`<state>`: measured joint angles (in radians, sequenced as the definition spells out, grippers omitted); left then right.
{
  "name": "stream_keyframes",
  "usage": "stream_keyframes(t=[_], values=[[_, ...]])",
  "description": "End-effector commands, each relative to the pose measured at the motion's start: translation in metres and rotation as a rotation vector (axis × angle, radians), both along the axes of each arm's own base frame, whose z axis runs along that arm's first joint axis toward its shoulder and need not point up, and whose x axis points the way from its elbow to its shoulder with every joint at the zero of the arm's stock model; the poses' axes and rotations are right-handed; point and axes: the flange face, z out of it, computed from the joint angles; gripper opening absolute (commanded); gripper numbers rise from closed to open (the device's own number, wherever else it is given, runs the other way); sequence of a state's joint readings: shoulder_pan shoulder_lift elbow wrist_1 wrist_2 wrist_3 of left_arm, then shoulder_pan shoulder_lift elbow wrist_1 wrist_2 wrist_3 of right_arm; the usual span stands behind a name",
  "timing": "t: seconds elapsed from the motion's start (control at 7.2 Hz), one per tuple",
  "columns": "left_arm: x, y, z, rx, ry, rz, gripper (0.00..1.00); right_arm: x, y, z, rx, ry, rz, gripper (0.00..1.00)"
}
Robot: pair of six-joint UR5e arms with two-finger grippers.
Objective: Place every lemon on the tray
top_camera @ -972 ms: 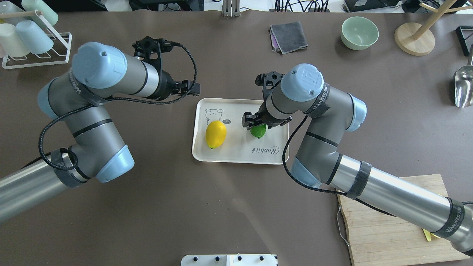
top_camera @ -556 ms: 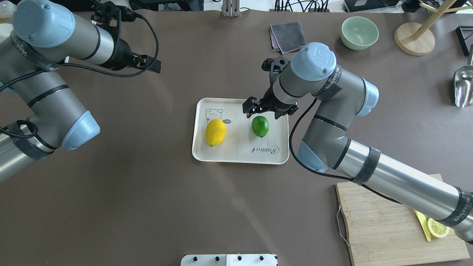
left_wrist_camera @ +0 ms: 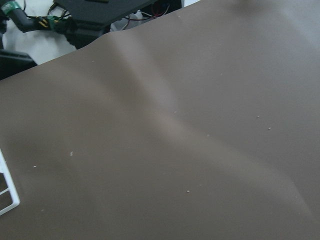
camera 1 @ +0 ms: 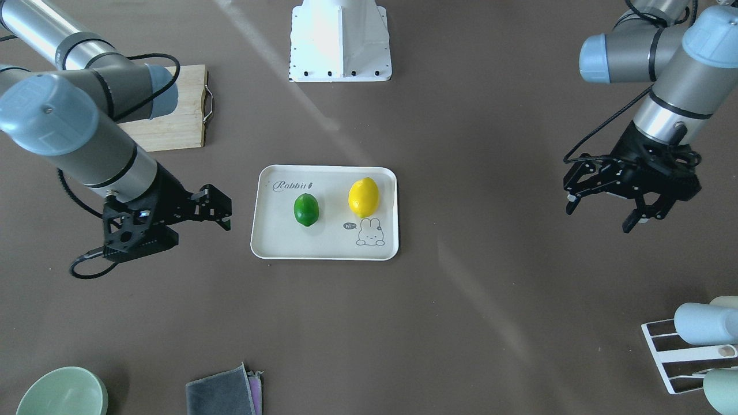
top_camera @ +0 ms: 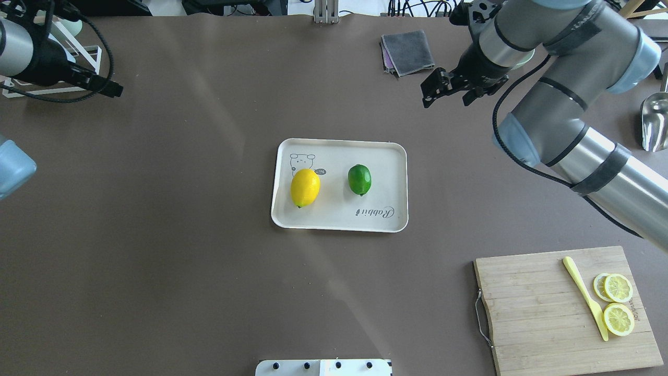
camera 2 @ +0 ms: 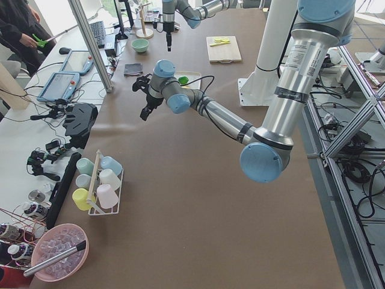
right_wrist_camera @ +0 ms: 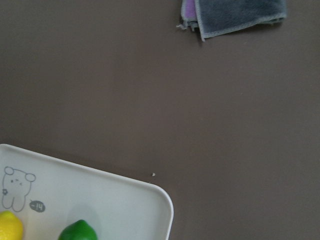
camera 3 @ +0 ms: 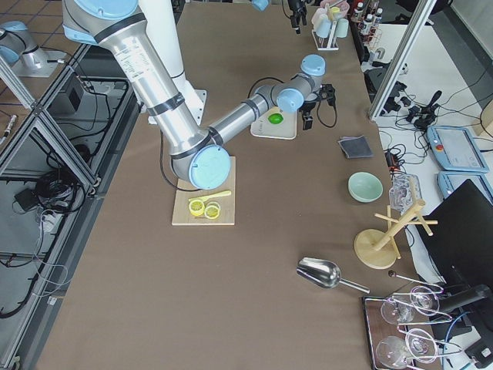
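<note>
The cream tray [top_camera: 334,215] lies mid-table. The yellow lemon [top_camera: 305,188] and the green lemon [top_camera: 359,179] both lie on it, apart from each other. They also show in the front view, the yellow lemon [camera 1: 364,197] and the green lemon [camera 1: 306,209] on the tray [camera 1: 326,237]. My right gripper [top_camera: 448,96] is open and empty, high above the table beyond the tray's far right corner. My left gripper [camera 1: 598,219] is open and empty, far off to the tray's left. The right wrist view shows a tray corner [right_wrist_camera: 150,200] and the green lemon [right_wrist_camera: 77,231].
A wooden cutting board [top_camera: 527,313] with lemon slices [top_camera: 617,288] and a pale yellow knife [top_camera: 584,295] lies at the near right. A grey cloth [top_camera: 408,52], a green bowl [camera 1: 60,395], a metal scoop [top_camera: 655,122] and a cup rack [camera 1: 692,346] stand along the far side.
My right gripper has let go of the green lemon, risen and drawn back to the far right. My left arm has swung away to the far left. Both lemons stay on the tray.
</note>
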<state>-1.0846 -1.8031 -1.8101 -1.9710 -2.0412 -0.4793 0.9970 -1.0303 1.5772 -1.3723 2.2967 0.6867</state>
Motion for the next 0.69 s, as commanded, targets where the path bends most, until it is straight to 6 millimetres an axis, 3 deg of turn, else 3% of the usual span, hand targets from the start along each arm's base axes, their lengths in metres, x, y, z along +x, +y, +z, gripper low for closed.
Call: stream_keyframes(t=[0.0, 0.14, 0.28, 0.42, 0.56], values=[[-0.048, 0.032, 0.071, -0.042, -0.023, -0.049, 0.98, 0.117, -0.008, 0.096, 0.093, 0.011, -0.035, 1.0], [-0.076, 0.042, 0.101, -0.055, -0.021, -0.081, 0.98, 0.139, -0.004, 0.113, 0.11, 0.01, -0.009, 1.0], [-0.097, 0.06, 0.127, -0.098, -0.018, -0.035, 0.98, 0.181, 0.012, 0.146, 0.062, 0.033, 0.046, 1.0], [-0.138, 0.083, 0.166, -0.12, -0.05, -0.017, 0.98, 0.21, 0.017, 0.183, 0.05, 0.111, 0.091, 1.0], [-0.184, 0.102, 0.192, -0.098, -0.103, -0.025, 0.98, 0.248, 0.021, 0.205, 0.076, 0.158, 0.064, 1.0]])
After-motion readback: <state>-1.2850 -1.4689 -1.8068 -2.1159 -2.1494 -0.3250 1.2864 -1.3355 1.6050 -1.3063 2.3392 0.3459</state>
